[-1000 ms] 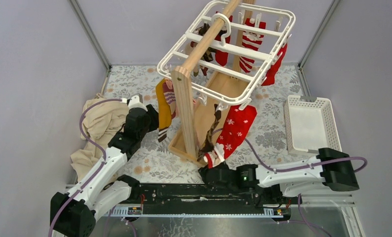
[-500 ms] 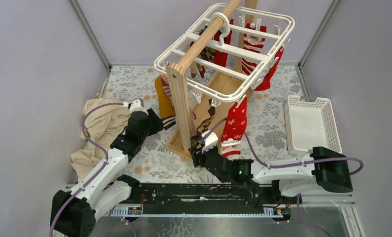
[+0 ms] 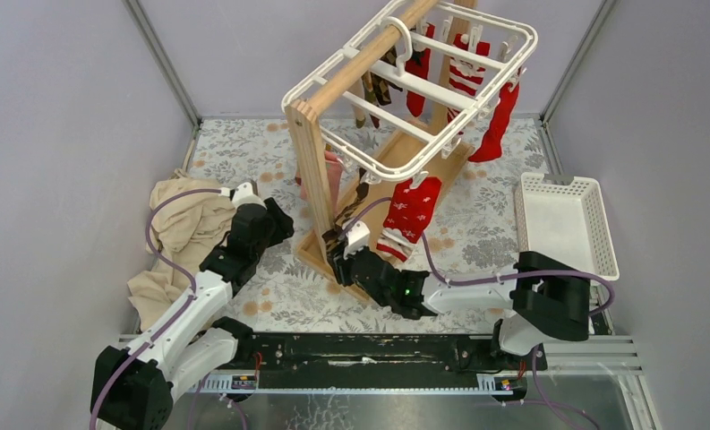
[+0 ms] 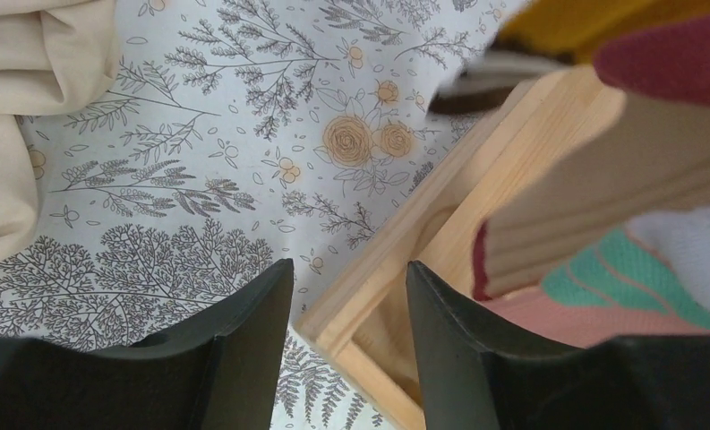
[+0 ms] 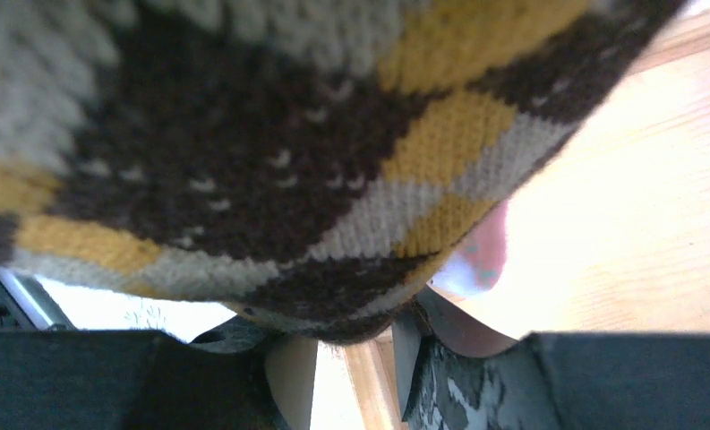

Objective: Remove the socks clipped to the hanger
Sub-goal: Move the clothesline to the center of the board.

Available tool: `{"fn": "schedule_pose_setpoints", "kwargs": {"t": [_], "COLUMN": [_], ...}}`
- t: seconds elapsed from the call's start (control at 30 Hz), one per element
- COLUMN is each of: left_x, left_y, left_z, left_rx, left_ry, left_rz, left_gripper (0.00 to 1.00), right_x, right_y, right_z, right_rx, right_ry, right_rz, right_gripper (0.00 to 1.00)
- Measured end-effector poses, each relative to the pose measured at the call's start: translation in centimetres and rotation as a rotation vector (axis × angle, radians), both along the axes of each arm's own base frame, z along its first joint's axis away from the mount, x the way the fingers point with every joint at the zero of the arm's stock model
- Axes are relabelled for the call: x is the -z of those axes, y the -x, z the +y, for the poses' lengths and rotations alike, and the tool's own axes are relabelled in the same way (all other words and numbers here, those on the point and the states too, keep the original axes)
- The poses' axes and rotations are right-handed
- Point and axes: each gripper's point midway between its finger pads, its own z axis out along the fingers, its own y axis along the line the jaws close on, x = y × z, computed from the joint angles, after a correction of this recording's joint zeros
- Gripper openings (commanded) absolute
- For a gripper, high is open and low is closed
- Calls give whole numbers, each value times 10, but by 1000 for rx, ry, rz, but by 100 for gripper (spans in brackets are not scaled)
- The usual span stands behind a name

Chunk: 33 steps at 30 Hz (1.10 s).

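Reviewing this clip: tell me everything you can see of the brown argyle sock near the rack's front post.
The brown argyle sock is a chunky knit, dark brown with mustard and pale grey diamonds. It hangs lengthwise below the near edge of the white hanger, close beside the wooden rack post. Its lower end reaches the right end effector. In the right wrist view its bottom edge dips into the gap between the fingers. It is pinched there, and its clip is not clearly visible.
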Motion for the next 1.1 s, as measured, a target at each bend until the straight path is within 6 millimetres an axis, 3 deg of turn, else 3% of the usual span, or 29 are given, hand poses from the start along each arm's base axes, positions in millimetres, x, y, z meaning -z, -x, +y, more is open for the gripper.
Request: {"fn": "schedule_pose_setpoints", "kwargs": {"t": [0.23,0.53,0.67,0.8,0.87,0.93,1.0,1.1], "left_x": [-2,-2,1,2,2,3,4,2], "left_y": [-2,-3,-3,-3,-3,-4,-4,-5], "left_z": [5,9,11,14,15,16,17,18], "left_rx": [-26,-45,-56,-68,-74,-78,-81,-88], "left_ry": [-12,-21,-29,-36,-40,-45,-53,-50], "left_rz": [-12,-22,-18,-22,-23,-22,-20,-27], "left_gripper": [58,60,65,74,79,97,98,98], "right_x": [-2,-5,-5,-6,-8,-12,-19,-25], "right_y": [-42,-135,-172,-203,-213,-217,-219,-211], "right_z": [24,57,71,83,87,87,88,86], "right_rx": [1,56,63,56,41,32,12,-30], "right_ry": [-31,-60,-74,-104,-140,-165,-194,-218], "right_rz": [27,29,29,23,29,32,26,30], "right_gripper": [28,30,35,49,65,77,89,98]}}
